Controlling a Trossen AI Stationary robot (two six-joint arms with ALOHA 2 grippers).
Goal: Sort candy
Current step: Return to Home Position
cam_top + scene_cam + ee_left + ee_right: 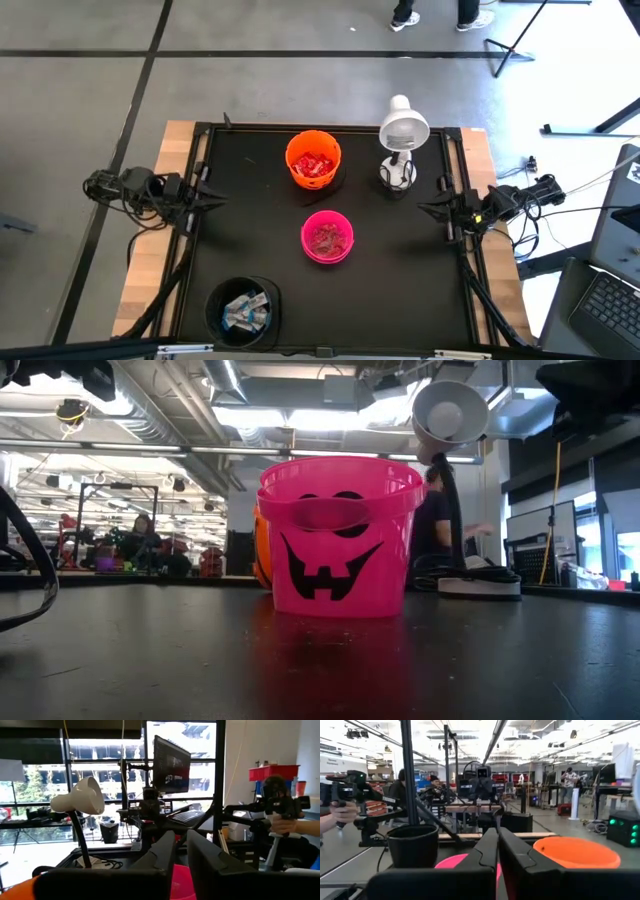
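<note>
The left claw (pixel 212 196) rests at the left edge of the black worktop (pixel 400 280), its 2 fingers drawn almost together with only a sliver of gap and nothing between them. The right claw (pixel 428 209) rests at the right edge, pointing inward, its fingers pressed together and likewise empty. Both are well apart from the 3 bowls. Seen from above, the red candy (pixel 314 166) is piled in the orange bowl (pixel 291 155) at the upper middle, the pinkish candy (pixel 328 239) lies in the pink bowl (pixel 306 240) near the centre, and the blue-and-white candy (pixel 244 308) lies in the black bowl (pixel 213 300) at the lower left. A white lamp (pixel 403 128) stands just right of the orange bowl
</note>
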